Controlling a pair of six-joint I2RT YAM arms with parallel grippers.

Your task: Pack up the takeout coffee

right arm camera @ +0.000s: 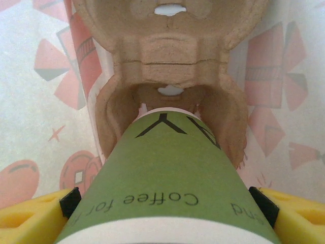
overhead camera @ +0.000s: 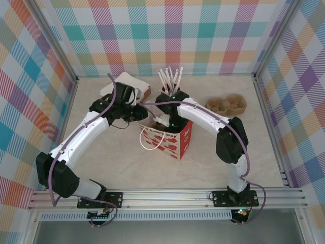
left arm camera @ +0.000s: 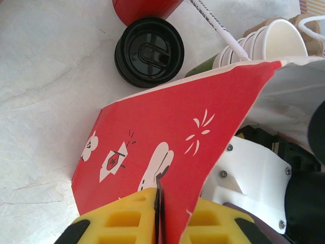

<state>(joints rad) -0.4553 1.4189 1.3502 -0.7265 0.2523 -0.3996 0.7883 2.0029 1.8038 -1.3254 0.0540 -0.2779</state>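
Snugly, green cup point(right arm camera: 170, 173) between jaws (right gripper point(right arm camera: 167, 206))

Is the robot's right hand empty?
No, its yellow fingers are squeezing a green paper coffee cup from both sides.

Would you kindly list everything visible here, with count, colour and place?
paper bag: one, red and white, table centre.
green cup: one, green, inside the bag at a carrier pocket.
inner carrier: one, brown, inside the bag.
spare carrier: one, brown, right of the bag.
stacked cups: one stack, green, white-rimmed, behind the bag.
black lid: one, black, behind the bag.
red cup: one, red, behind the bag.
white sticks: several, white, in the red cup.
white pack: one, white, far left.
left gripper: yellow fingers, shut on the bag's edge.
right gripper: yellow fingers, holding the green cup.
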